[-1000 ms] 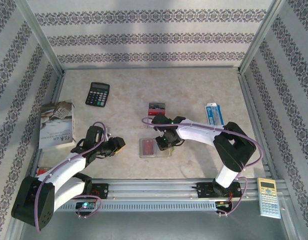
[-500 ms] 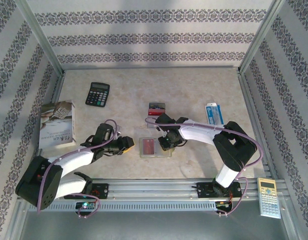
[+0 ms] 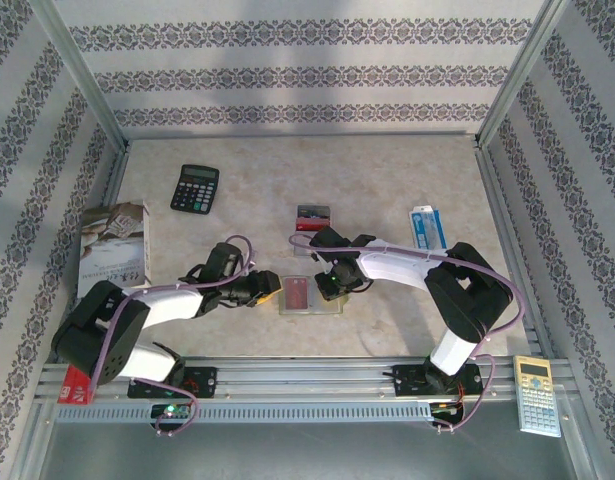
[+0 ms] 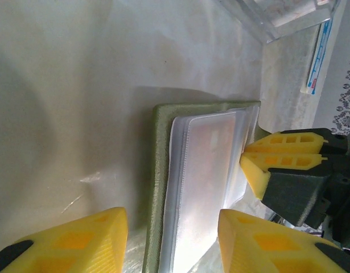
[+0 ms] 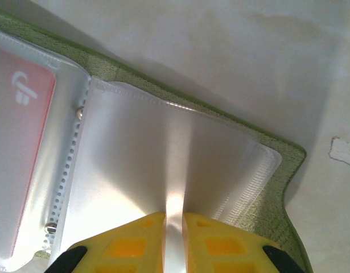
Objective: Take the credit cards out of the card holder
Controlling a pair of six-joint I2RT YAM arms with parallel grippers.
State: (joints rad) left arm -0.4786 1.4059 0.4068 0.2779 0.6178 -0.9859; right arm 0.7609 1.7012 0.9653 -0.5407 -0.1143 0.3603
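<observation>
The olive-green card holder lies open in mid-table, its clear pockets up. A red credit card sits in the left pocket and shows pinkish through the plastic. An open clear plastic box stands on the table behind the holder. My right gripper is shut on a clear pocket leaf of the holder's right half, lifting it into a ridge. At the holder's left edge my left gripper is open, one finger over bare table and the other over the pockets.
A black calculator sits at the back left and a booklet at the left wall. The blue-and-white packet lies right of the holder. A pale calculator rests by the front rail at the right.
My left arm has swung right, from well clear of the holder to its left edge, jaws widening. The right gripper tightened on the pocket leaf and stayed in place.
</observation>
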